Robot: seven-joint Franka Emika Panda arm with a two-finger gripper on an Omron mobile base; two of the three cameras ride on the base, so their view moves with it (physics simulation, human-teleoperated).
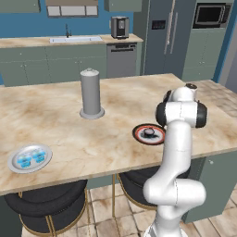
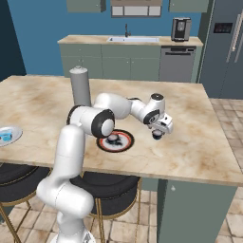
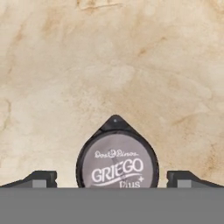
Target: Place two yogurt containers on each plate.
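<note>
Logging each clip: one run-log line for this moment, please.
pincer: open, over dark yogurt cup on counter | red-rimmed plate: one dark cup | silver plate: two blue cups

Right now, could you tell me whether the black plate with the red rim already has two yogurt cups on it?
No, the black plate carries one dark yogurt cup, while the other dark cup sits on the counter between the open gripper fingertips.

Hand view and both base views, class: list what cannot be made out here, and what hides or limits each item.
- Dark yogurt cup, hand view: its lower part is hidden behind the gripper.
- Red-rimmed plate, left base view: its right side is behind the arm.
- Blue cups on the silver plate: too small to read their lids.
- Silver plate, right base view: cut off by the left edge.
</note>
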